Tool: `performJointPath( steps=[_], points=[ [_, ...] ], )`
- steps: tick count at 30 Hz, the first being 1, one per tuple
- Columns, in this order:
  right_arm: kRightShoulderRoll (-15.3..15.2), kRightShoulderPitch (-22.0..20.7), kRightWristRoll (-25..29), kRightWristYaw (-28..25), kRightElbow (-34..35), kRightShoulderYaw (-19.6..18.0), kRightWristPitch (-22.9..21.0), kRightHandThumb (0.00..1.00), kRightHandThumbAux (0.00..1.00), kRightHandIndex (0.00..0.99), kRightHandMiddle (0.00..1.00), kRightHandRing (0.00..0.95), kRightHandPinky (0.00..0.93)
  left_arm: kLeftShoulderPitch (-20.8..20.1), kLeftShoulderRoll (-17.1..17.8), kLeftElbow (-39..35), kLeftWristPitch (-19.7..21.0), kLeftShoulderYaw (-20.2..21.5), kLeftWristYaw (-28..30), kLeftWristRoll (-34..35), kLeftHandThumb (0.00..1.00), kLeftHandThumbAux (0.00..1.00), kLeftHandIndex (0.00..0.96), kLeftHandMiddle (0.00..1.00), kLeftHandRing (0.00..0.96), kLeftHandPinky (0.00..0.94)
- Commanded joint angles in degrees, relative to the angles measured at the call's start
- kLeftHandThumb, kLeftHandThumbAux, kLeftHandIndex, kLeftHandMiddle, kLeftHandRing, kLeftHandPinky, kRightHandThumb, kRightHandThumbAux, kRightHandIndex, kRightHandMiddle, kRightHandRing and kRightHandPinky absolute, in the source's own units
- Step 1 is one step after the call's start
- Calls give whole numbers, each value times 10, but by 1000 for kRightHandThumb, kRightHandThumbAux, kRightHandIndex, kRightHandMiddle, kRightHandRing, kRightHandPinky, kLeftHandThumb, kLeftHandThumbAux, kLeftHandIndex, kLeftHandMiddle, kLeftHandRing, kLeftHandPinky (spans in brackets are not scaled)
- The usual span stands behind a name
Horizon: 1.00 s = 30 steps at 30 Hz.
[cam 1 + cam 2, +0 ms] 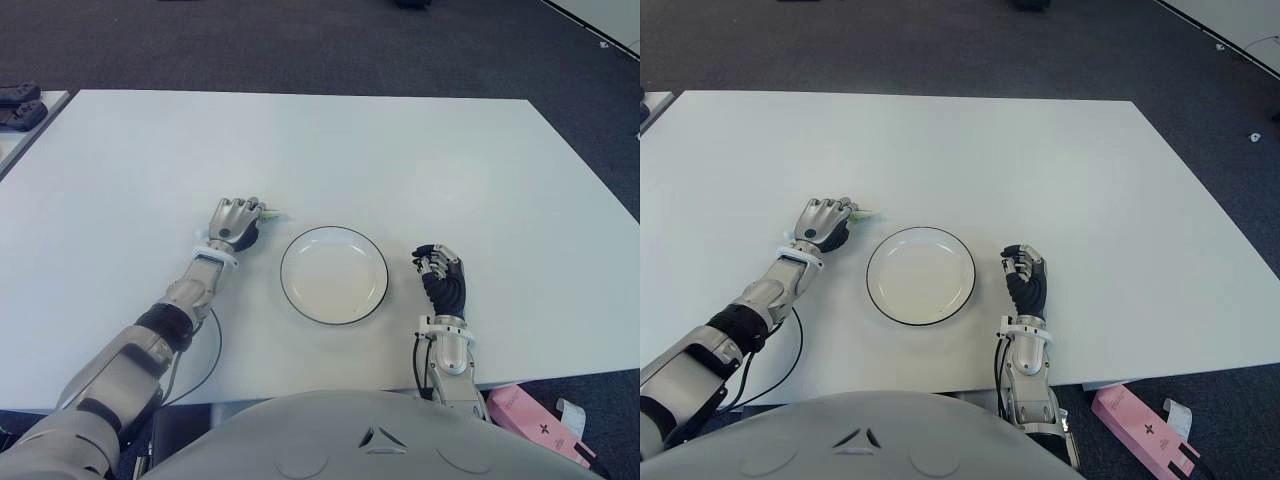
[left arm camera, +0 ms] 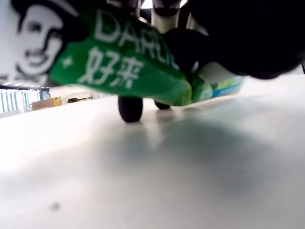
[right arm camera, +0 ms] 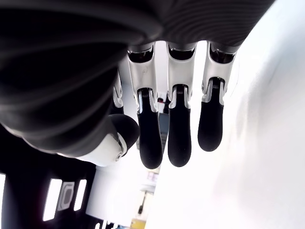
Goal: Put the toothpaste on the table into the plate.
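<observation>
Left wrist view shows the toothpaste (image 2: 128, 71) close up: a glossy green tube with white lettering, pressed under the dark fingers (image 2: 238, 38) of the left hand, its far end low over the smooth white table (image 2: 157, 181); whether that end touches the surface I cannot tell. In the eye views the left hand (image 1: 235, 222) sits curled over the tube around the middle of the table's depth, left of centre, with only a green tip (image 1: 272, 214) poking out toward the plate (image 1: 334, 275); the metal knuckles hide the rest. The plate is round, shallow and white with a thin dark rim, just beside the hand and apart from it, nothing lying in it. The right hand (image 1: 1025, 275) shows just right of the plate, its black-tipped fingers (image 3: 178, 133) loosely bent, holding nothing. A pink box (image 1: 1145, 432) lies on the dark carpet beyond the table's near right corner.
</observation>
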State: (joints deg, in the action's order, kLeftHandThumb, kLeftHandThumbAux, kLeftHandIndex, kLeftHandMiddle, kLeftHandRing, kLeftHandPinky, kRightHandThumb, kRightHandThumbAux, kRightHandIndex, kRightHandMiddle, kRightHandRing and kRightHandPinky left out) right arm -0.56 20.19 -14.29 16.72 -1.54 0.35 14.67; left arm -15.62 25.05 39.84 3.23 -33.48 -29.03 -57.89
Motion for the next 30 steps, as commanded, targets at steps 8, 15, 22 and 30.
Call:
performJointPath(
  steps=[8, 15, 22, 30],
  points=[
    [3, -8, 4, -1, -9, -5, 3, 707, 725, 426, 484, 477, 483, 56, 6, 47, 4, 14, 28, 43, 948, 654, 378, 504, 527, 782],
    [4, -10, 1, 1, -11, -5, -2, 707, 725, 426, 481, 474, 476, 47, 5, 13, 26, 37, 27, 56, 947, 654, 380, 504, 523, 775],
    [6, -11, -3, 0, -6, -4, -21, 706, 726, 425, 474, 463, 461, 78, 10, -142, 77, 70, 41, 49, 947, 654, 380, 507, 524, 791],
    [6, -15, -5, -3, -6, 1, -23, 706, 727, 424, 473, 458, 463, 96, 5, -241, 74, 88, 29, 43, 947, 653, 378, 506, 530, 836]
  ],
)
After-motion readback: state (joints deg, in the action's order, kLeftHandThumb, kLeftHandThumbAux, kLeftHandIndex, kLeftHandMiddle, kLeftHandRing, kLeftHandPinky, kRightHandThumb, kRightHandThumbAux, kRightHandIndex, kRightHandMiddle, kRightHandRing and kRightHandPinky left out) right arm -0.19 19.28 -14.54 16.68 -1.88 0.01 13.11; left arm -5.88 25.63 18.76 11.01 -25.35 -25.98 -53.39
